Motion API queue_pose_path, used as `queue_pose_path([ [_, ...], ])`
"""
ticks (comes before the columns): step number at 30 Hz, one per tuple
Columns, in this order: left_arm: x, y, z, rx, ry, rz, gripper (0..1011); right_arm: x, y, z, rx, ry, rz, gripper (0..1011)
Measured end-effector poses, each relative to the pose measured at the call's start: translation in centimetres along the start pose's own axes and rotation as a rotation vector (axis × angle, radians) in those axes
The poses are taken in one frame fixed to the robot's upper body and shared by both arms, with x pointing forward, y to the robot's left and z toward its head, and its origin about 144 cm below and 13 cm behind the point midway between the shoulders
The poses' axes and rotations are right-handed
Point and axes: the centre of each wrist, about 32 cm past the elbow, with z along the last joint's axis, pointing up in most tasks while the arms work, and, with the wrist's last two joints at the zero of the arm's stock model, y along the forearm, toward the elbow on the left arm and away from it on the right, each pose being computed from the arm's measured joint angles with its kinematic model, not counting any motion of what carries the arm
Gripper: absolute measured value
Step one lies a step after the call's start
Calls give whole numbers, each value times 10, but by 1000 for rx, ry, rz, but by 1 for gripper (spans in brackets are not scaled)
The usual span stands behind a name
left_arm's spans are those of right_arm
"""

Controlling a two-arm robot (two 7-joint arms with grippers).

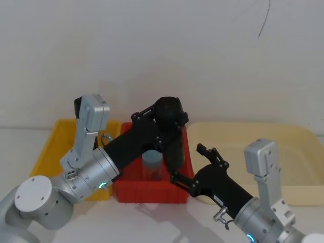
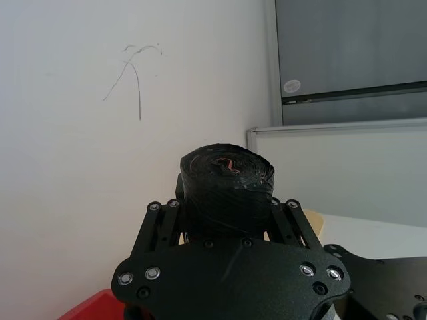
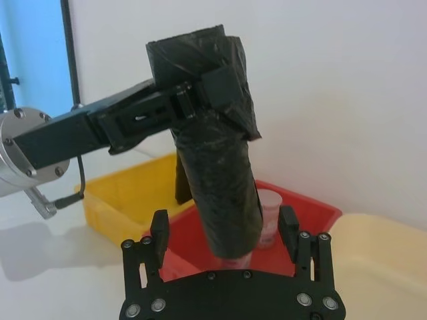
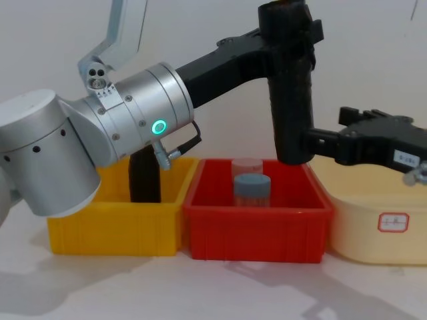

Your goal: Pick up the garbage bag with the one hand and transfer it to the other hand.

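Chest view, from the left: a yellow bin [image 4: 113, 230] with a second black roll [image 4: 145, 179] standing in it; in the head view the left arm [image 1: 86, 174] lies across that bin. The left gripper [image 4: 291, 32] is clamped tight round the upper part of the garbage bag [image 4: 291, 100], holding it upright in the air above the red bin [image 4: 257, 230]. The left wrist view looks onto the roll's end, with a red fleck at its centre. Below sit a blue-lidded jar [image 4: 251, 189] and, behind it, a clear jar [image 4: 247, 165]. The right gripper [image 3: 223, 230] is spread wide. Its fingers [image 3: 288, 227] flank the bag's lower end, with a gap on either side in the right wrist view. A white label [image 4: 403, 158] sits on the right gripper, and at far right the cream tray [image 4: 373, 247] bears a red-framed label [image 4: 393, 221]; neither can be read.
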Motion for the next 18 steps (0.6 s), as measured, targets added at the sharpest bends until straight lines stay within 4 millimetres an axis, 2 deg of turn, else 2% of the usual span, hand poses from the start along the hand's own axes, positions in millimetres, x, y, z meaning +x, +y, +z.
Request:
queue_pose_path([
  [18, 0, 0, 0, 0, 0, 0, 503, 10, 29, 7, 37, 12, 60, 1001],
])
